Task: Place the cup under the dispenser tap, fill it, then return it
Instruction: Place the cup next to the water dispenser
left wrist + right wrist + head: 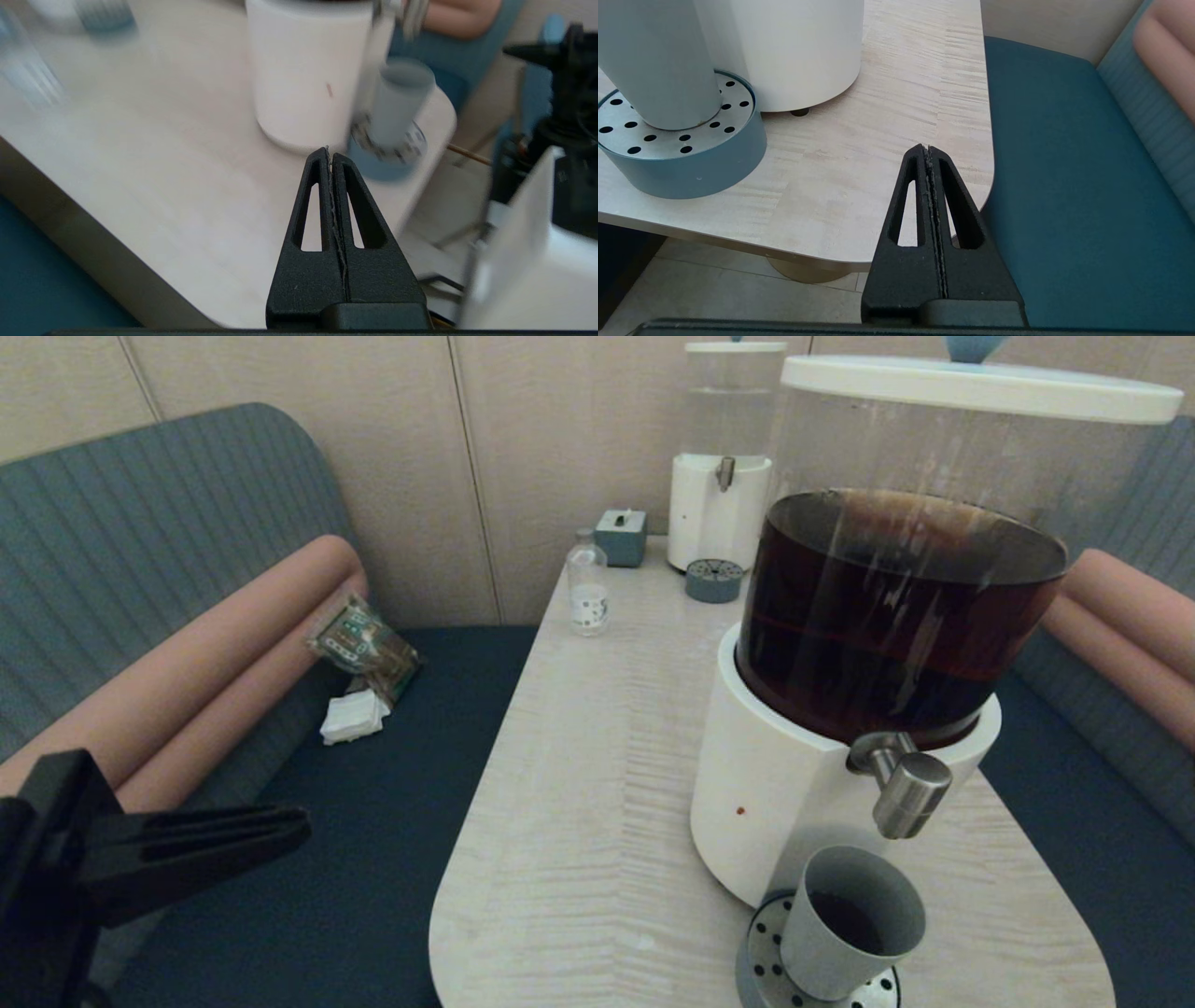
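— Where's the cup (pixel 851 922)?

— On the drip tray (pixel 766 966), under the dispenser tap (pixel 904 782), dark liquid inside (filled already, I'd guess).

— And the arms?

— Left gripper (pixel 297 825) is pinched shut, empty, well off the table (pixel 597 784). Right gripper (pixel 928 150) shut too, parked near the table edge.

— So?

— Returning remains: it must open, reach in and grasp the cup.

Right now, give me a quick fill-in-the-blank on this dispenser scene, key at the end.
1. The cup stands on the perforated ____ tray.
2. The big dispenser holds dark ____ liquid.
3. The left pincer, off the table's left side, is ____.
4. The small clear bottle stands ____ from the cup, near the smaller dispenser.

Missing: drip; brown; shut; far
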{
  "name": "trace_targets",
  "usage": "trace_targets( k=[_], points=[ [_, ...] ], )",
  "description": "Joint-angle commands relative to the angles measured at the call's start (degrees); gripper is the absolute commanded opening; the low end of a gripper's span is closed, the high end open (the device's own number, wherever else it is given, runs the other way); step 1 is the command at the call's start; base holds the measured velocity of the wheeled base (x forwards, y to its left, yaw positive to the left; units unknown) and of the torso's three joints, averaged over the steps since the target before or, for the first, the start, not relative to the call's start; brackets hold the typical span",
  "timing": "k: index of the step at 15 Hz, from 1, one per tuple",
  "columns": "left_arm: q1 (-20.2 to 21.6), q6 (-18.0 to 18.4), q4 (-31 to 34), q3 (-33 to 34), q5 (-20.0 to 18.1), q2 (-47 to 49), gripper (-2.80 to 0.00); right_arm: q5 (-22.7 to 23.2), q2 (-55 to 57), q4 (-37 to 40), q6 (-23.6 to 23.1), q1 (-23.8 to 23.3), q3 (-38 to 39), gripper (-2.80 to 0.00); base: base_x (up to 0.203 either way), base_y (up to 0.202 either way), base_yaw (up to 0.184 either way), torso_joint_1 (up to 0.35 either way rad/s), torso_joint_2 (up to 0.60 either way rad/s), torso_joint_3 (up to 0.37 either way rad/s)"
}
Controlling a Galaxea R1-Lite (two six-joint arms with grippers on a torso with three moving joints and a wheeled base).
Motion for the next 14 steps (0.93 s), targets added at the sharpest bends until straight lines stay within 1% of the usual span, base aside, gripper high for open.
trace_targets(
  k=[1, 2, 4, 5, 7, 8, 10, 12, 13, 14],
  points=[
    [0.0, -0.1, 0.3, 4.4, -0.7, 0.0, -2.8, 0.0, -0.2, 0.0, -0.1, 0.0, 0.5, -2.8, 0.0, 0.0, 0.0, 0.0, 0.0, 0.0],
    [0.1, -0.8, 1.7, 6.5, -3.0, 0.3, -2.8, 0.0, -0.2, -0.1, -0.1, 0.0, 0.5, -2.8, 0.0, 0.0, 0.0, 0.0, 0.0, 0.0],
    [0.2, -2.9, 7.8, 7.0, -9.1, 1.5, -2.8, 0.0, -0.2, 0.0, -0.1, 0.0, 0.5, -2.8, 0.0, 0.0, 0.0, 0.0, 0.0, 0.0],
    [0.2, -3.2, 8.9, 7.0, -12.0, 1.8, -2.8, 0.0, -0.2, 0.0, -0.1, 0.0, 0.5, -2.8, 0.0, 0.0, 0.0, 0.0, 0.0, 0.0],
    [0.2, -3.1, 8.5, 6.9, -18.6, 4.1, -2.8, 0.0, -0.1, 0.0, -0.1, 0.0, 0.5, -2.8, 0.0, 0.0, 0.0, 0.0, 0.0, 0.0],
    [0.3, -3.1, 8.4, 6.7, -20.6, 5.7, -2.8, 0.0, -0.2, -0.1, -0.1, 0.0, 0.5, -2.8, 0.0, 0.0, 0.0, 0.0, 0.0, 0.0],
    [0.9, -3.2, 8.8, 7.7, -21.5, 8.1, -2.8, 0.0, -0.2, -0.1, -0.1, 0.0, 0.5, -2.8, 0.0, 0.0, 0.0, 0.0, 0.0, 0.0],
    [1.0, -3.3, 8.8, 8.6, -20.9, 8.2, -2.8, 0.0, -0.2, 0.0, -0.1, 0.0, 0.5, -2.8, 0.0, 0.0, 0.0, 0.0, 0.0, 0.0],
    [1.0, -4.3, 9.2, 8.3, -21.5, 8.0, -2.8, 0.0, -0.2, -0.1, -0.1, 0.0, 0.5, -2.8, 0.0, 0.0, 0.0, 0.0, 0.0, 0.0],
    [1.0, -6.8, 9.1, 8.1, -21.7, 8.1, -2.8, 0.0, -0.2, 0.0, -0.1, 0.0, 0.5, -2.8, 0.0, 0.0, 0.0, 0.0, 0.0, 0.0]
  ],
)
